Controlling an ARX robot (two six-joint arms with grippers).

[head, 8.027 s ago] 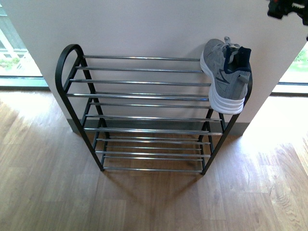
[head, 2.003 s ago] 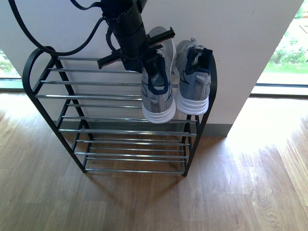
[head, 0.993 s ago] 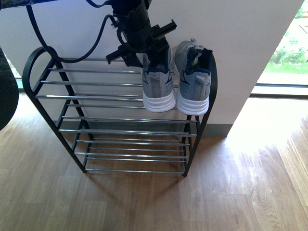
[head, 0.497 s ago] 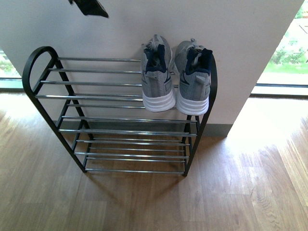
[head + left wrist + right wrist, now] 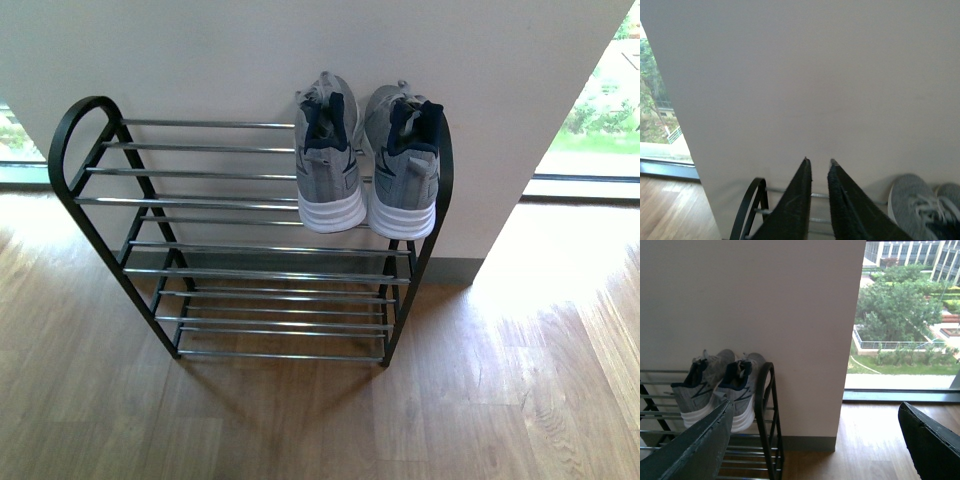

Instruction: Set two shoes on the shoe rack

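Observation:
Two grey knit shoes with white soles stand side by side, heels toward me, on the top tier of the black shoe rack at its right end: the left shoe and the right shoe. Neither arm shows in the front view. My left gripper is shut and empty, held high before the wall above the rack's arched end, with one shoe off to the side. My right gripper is open and empty, apart from the shoes and the rack's right end.
The rack stands against a pale wall on a wooden floor. Windows reach the floor on both sides, with bright light on the floor at the right. The rack's lower tiers carry nothing.
The left arm set the second shoe beside the first on the top tier, let go, and rose out of the front view. Both shoes now rest there alone.

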